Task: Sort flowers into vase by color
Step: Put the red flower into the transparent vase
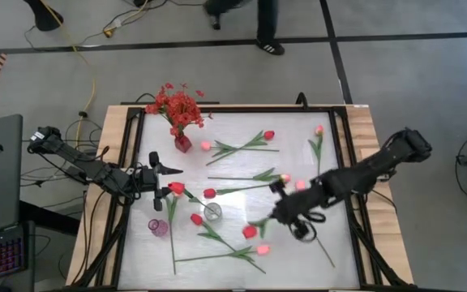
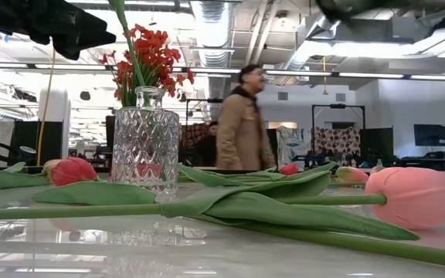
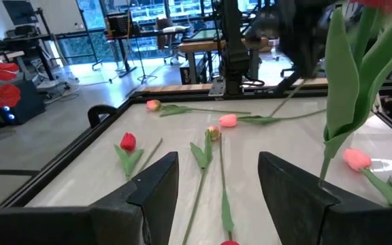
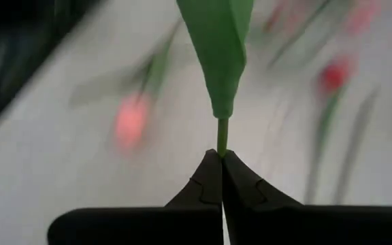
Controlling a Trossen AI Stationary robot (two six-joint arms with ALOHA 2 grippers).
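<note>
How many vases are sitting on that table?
3. The vase of red blossoms stands at the table's upper left in the overhead view. The clear vase sits mid-table. The pinkish vase is left of it, slightly lower.

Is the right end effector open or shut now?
Shut. In the right wrist view, the right end effector has its fingertips pressed together, pinching a thin green flower stem.

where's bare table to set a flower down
Free: the near left corner, and the near right corner past the right gripper. Crowded: the middle, around the clear vase.
</note>
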